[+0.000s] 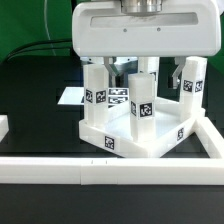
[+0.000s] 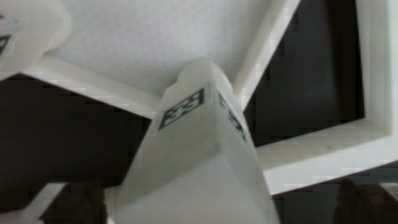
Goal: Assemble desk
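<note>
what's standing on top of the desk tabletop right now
Four white tagged legs stand upright on the tabletop, one near each corner. The open gripper hangs directly above them. Its body does not hide all the legs' upper ends; how they seat in the sockets cannot be seen.

Four legs (image 1: 141, 98), one tabletop (image 1: 125, 137)

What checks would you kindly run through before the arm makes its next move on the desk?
1. Gripper open: ok, the jaws stand wide above the legs.
2. Nothing held: ok, no part sits clamped between the fingers.
3. Legs upright in the tabletop: ok for the four seen; the near middle leg stands straight.
4. Legs fully screwed home: cannot tell, the sockets are hidden.
5. Tabletop seated against the border rails: no, it sits askew, with a gap to the corner at the exterior view's right.
6. Clearance for lifting away: cannot tell, the wrist view shows a leg very close.
</note>
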